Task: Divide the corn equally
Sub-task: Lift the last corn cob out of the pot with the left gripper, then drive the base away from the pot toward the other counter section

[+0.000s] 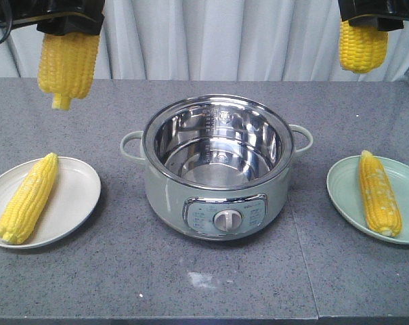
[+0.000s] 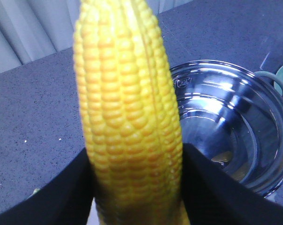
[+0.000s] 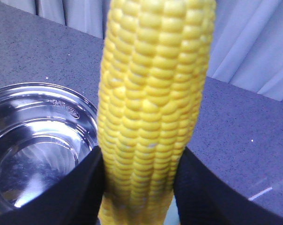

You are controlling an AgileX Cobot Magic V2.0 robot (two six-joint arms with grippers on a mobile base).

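Note:
My left gripper (image 1: 68, 30) is high at the top left, shut on a yellow corn cob (image 1: 67, 66) that hangs stem end down. In the left wrist view that corn cob (image 2: 127, 108) fills the middle between the black fingers (image 2: 62, 192). At the top right my right gripper (image 1: 368, 20) is shut on another corn cob (image 1: 362, 46); the right wrist view has this cob (image 3: 153, 108) upright between black fingers (image 3: 212, 192). One cob (image 1: 28, 198) lies on the white plate (image 1: 76, 193) at the left. Another cob (image 1: 378, 192) lies on the pale green plate (image 1: 343, 189) at the right.
A pale green electric cooker (image 1: 218, 166) with a shiny steel bowl and a front dial stands in the middle of the grey table; its bowl looks empty. White curtains hang behind the table. The table's front edge runs along the bottom.

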